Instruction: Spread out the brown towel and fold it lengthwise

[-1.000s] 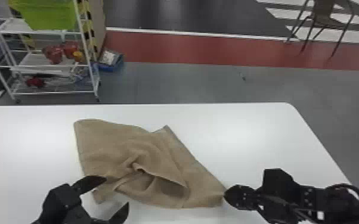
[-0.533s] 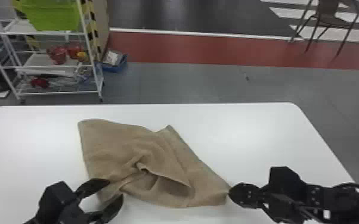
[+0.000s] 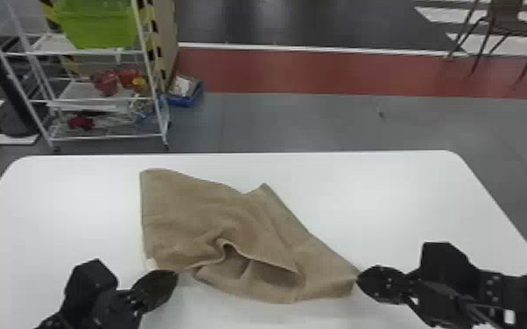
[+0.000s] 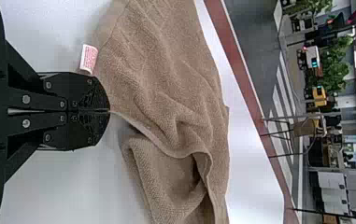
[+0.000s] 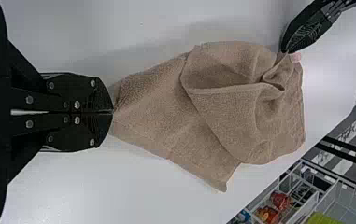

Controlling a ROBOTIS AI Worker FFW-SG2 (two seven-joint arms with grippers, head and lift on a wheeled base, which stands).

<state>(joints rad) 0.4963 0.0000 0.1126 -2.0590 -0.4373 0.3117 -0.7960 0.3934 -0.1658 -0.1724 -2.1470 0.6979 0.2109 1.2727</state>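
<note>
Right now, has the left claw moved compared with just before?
Yes. The left claw has closed on the near edge of the towel, its nearer finger swinging toward the far edge of the table.

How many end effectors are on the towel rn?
2. Left end effector: shut on the near edge of the towel, toward its left side, beside the small tag. Right end effector: shut on the towel's right-hand end.

2 black arms [image 3: 440, 264] — flat fingers [image 3: 157, 286], silver screws [image 4: 26, 99]
</note>
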